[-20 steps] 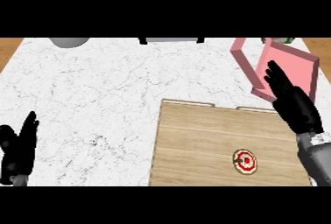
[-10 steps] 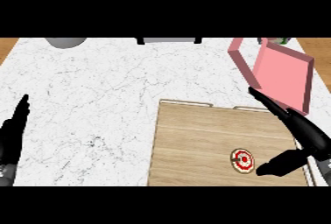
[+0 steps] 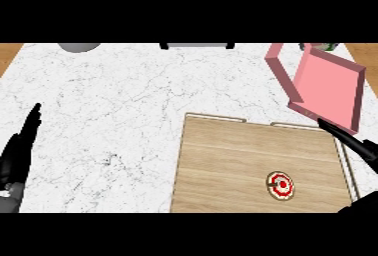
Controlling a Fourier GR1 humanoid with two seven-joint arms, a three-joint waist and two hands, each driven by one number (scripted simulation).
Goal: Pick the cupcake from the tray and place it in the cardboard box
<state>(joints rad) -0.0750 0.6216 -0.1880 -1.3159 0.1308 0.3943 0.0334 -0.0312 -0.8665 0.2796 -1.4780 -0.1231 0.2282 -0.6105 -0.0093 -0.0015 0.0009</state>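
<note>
Only part of the right hand [image 3: 353, 141] shows, at the right edge of the head view: long straight fingers slant across the far right corner of the wooden tray [image 3: 251, 165], and a dark tip, probably the thumb, shows at the lower right, so the hand reads as spread apart with nothing in it. That spread looks meant to leave room for closing round the cupcake [image 3: 280, 185], which sits on the tray's near right part, red and white from above, just left of the hand and not yet touched. I judge the pick to be at the approach step; the hand would need to come down and left over the cake.

Beyond the tray, at the far right of the marble tabletop [image 3: 111, 110], stands the pink box [image 3: 325, 87], tilted with its open side showing, near enough for a short carry.

At the left edge the left hand [image 3: 18, 152] rests, fingers straight and up, holding nothing. A grey round object [image 3: 80, 47] lies at the far edge.
</note>
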